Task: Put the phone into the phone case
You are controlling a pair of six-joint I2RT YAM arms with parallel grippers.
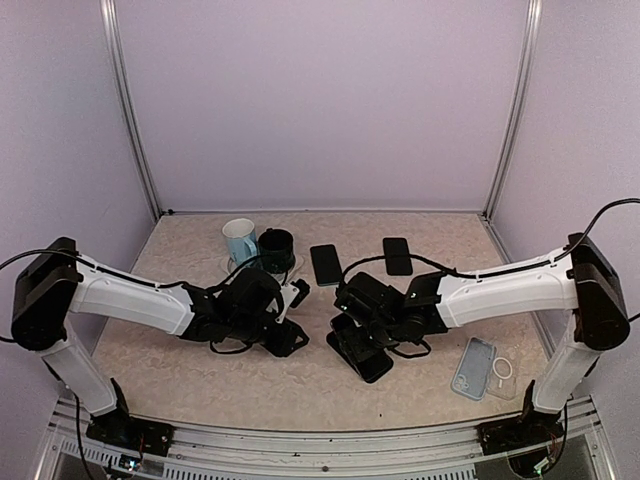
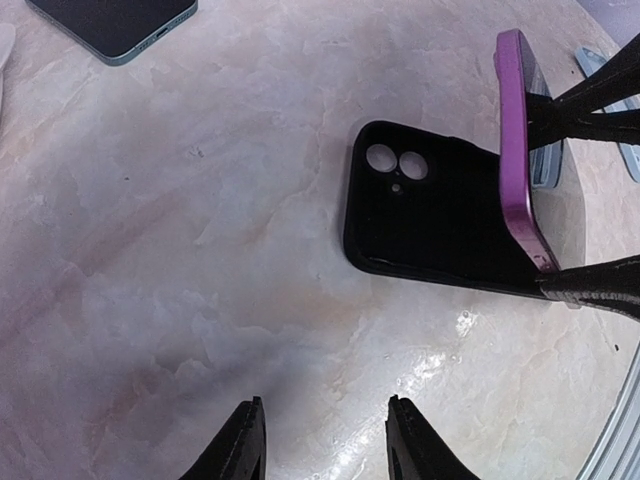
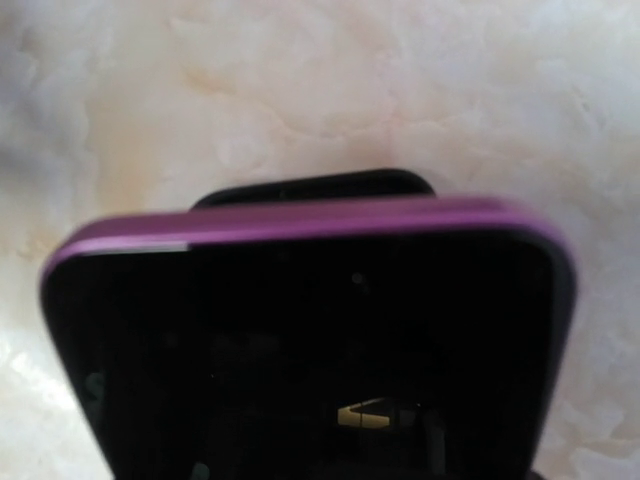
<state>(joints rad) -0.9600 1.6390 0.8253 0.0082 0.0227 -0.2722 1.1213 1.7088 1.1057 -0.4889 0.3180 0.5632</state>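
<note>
A black phone case [image 2: 430, 215] lies open side up on the marble table, camera cutout toward the left arm; it also shows in the top view [image 1: 362, 360]. My right gripper [image 1: 362, 325] is shut on a purple phone [image 2: 522, 150] and holds it on edge, tilted, with its lower edge at the far side of the case. In the right wrist view the phone [image 3: 310, 340] fills the frame, screen toward the camera, with the case [image 3: 312, 186] just beyond it. My left gripper [image 2: 325, 440] is open and empty, just left of the case above bare table.
Two dark phones [image 1: 325, 264] [image 1: 397, 256] lie at the back centre, one showing in the left wrist view [image 2: 115, 22]. A light blue mug [image 1: 239, 240] and a black mug [image 1: 277, 248] stand back left. A blue phone [image 1: 474, 366] case and a clear case [image 1: 504, 376] lie front right.
</note>
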